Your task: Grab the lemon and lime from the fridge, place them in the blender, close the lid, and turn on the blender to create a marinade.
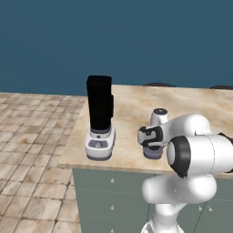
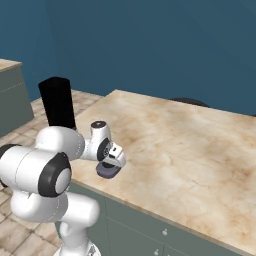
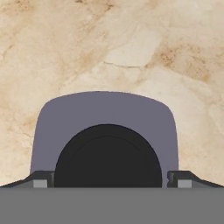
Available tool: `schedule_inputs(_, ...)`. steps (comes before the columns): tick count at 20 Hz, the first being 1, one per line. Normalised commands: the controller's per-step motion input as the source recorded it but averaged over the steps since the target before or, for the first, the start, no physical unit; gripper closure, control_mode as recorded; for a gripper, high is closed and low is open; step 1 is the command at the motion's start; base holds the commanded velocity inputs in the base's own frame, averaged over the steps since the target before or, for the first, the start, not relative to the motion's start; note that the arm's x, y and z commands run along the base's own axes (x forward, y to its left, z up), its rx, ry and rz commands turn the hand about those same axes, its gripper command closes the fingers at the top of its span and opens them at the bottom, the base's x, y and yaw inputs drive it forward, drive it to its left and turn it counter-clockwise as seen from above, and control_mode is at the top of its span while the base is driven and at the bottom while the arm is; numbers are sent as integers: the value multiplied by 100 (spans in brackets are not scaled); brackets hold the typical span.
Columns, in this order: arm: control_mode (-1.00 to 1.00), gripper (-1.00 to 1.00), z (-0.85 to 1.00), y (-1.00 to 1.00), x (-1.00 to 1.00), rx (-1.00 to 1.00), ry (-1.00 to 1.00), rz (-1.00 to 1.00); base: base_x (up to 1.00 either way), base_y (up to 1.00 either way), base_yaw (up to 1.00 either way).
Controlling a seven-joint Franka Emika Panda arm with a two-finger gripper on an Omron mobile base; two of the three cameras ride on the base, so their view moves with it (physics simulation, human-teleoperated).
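Observation:
The blender (image 1: 100, 119) stands at the counter's left end, its tall black jar uncovered on a pale base with a button panel. The lid (image 3: 105, 118), a dark grey rounded-square cap with a black centre, lies flat on the counter to the blender's right, and it is also seen as the lid (image 1: 153, 154) and the lid (image 2: 107, 172). My gripper (image 3: 112, 180) hangs open directly over it, pointing down, one fingertip (image 3: 40, 179) at each side of the cap. The same gripper (image 1: 152, 146) sits close above the cap near the counter's front edge. The lemon, lime and fridge are out of view.
The beige marble counter (image 2: 190, 145) stretches right and back from the lid. Its front edge (image 1: 113, 167) runs just below the blender and lid, over teal-green drawers (image 1: 113, 200). Tiled floor (image 1: 32, 150) lies left of the counter.

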Motion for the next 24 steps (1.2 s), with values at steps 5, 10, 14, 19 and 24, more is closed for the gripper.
schedule_inputs(5, -100, 100, -47, 0, 0, 2, 0, -5, 0, 0, 0)
schedule_inputs(10, -100, 100, -37, 3, 0, 7, -3, -3, 0, 0, 0)
schedule_inputs(14, -100, 100, -8, 4, 0, 5, -6, -1, 0, 0, 0)
schedule_inputs(19, -100, 100, 18, 9, 0, 1, -1, 0, 0, 0, 0)
schedule_inputs(24, -100, 100, 52, 16, 4, 0, 0, 0, 0, 0, 0)
